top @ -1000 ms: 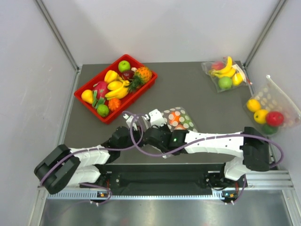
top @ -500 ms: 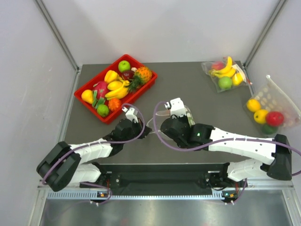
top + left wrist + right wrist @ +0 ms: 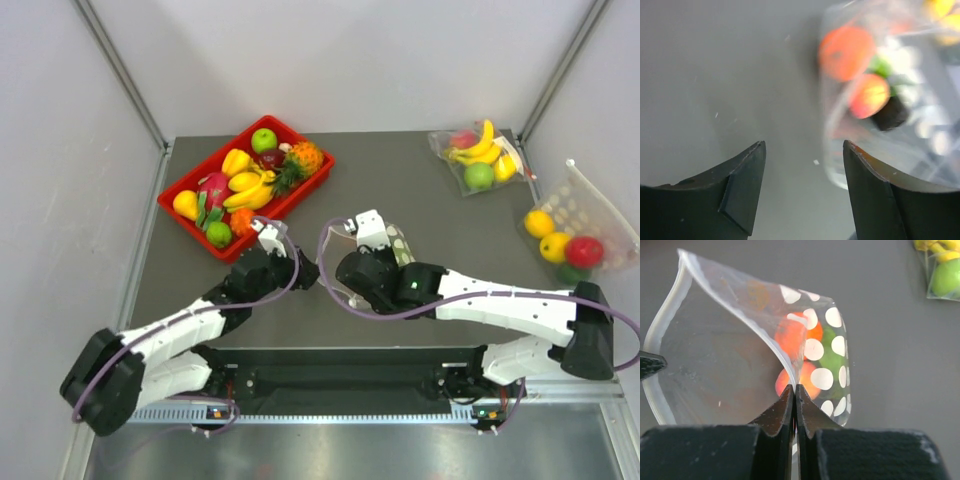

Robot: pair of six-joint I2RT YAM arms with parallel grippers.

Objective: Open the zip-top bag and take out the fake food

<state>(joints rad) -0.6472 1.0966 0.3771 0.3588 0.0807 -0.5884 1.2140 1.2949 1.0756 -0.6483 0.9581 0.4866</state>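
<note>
The zip-top bag (image 3: 740,365), clear with white dots, hangs with its mouth pulled wide and the white zip strip (image 3: 660,330) curving down its left side. My right gripper (image 3: 794,389) is shut on the near rim. The fake food lies inside: an orange fruit (image 3: 792,335), a green one (image 3: 832,357) and a peach (image 3: 800,382). My left gripper (image 3: 802,150) is open, with bare table between its fingers and the bag (image 3: 880,105) just to its right. In the top view the left gripper (image 3: 303,272) is beside the right wrist, which covers most of the bag (image 3: 402,246).
A red tray (image 3: 178,186) full of fruit stands at the back left. A clear bag with bananas and a green apple (image 3: 478,158) lies at the back right. A bigger dotted bag of yellow and red fruit (image 3: 570,235) leans at the right edge.
The two grippers pulled apart from over the bag, and the right one lifted its rim. The left jaws, shut before, now stand open and off the bag.
</note>
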